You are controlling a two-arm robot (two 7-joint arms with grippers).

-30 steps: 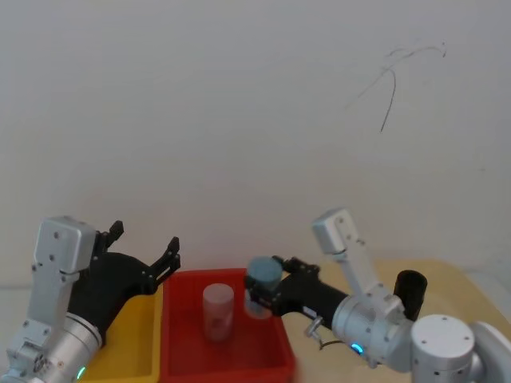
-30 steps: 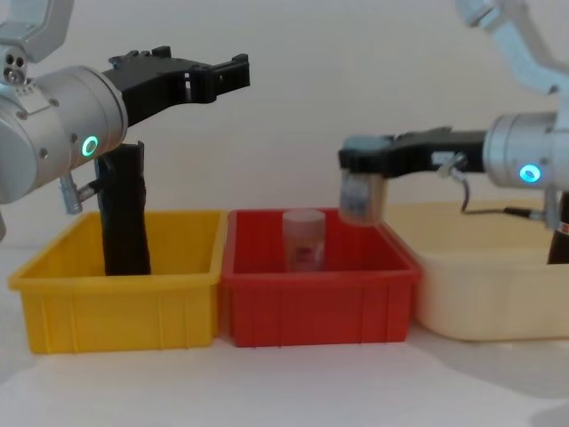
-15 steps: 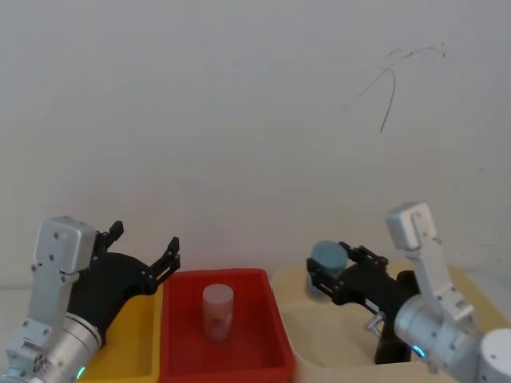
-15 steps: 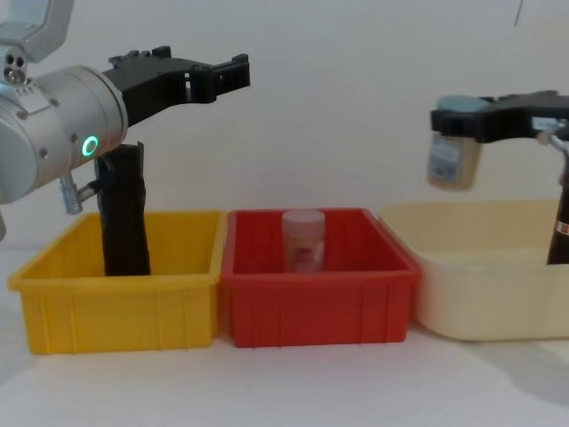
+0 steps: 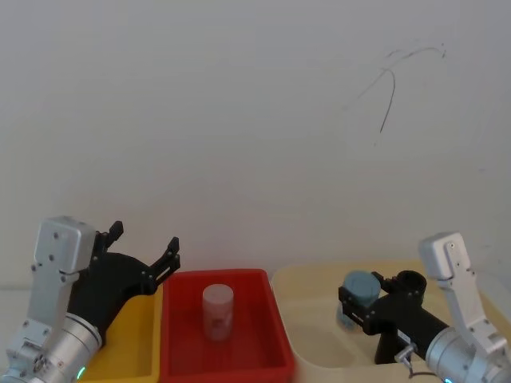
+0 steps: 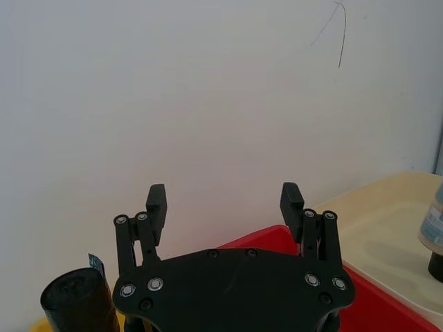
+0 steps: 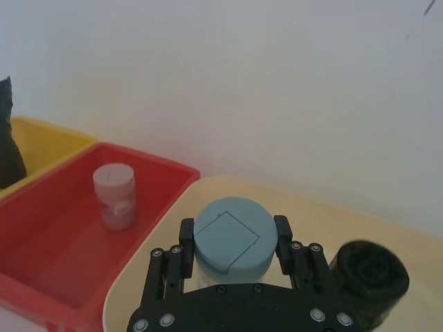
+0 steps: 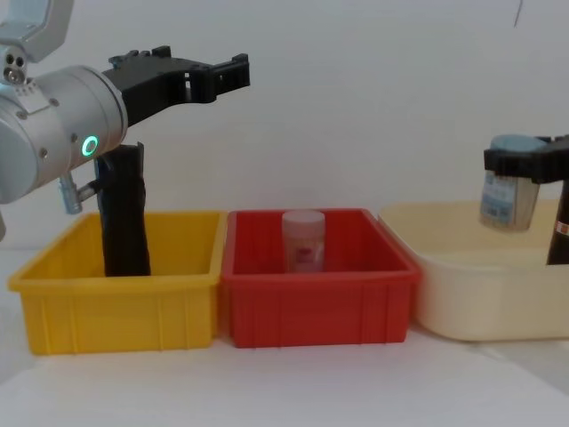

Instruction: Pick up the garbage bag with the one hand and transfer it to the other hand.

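Garbage bag [image 8: 124, 213] stands upright in the yellow bin [image 8: 120, 307], untouched; left hand [image 8: 191, 76] hovers above it, spread wide and empty; right hand [image 5: 361, 307] grips a blue-capped bottle [image 7: 231, 242] over the cream tub [image 8: 484, 298]; best set that down first, freeing it to receive.

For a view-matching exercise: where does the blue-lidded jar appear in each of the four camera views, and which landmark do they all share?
Head view: blue-lidded jar at lower right, over the cream bin.
Left wrist view: at the right edge.
Right wrist view: bottom centre.
Chest view: far right, above the cream bin.
Shared landmark: the red bin.
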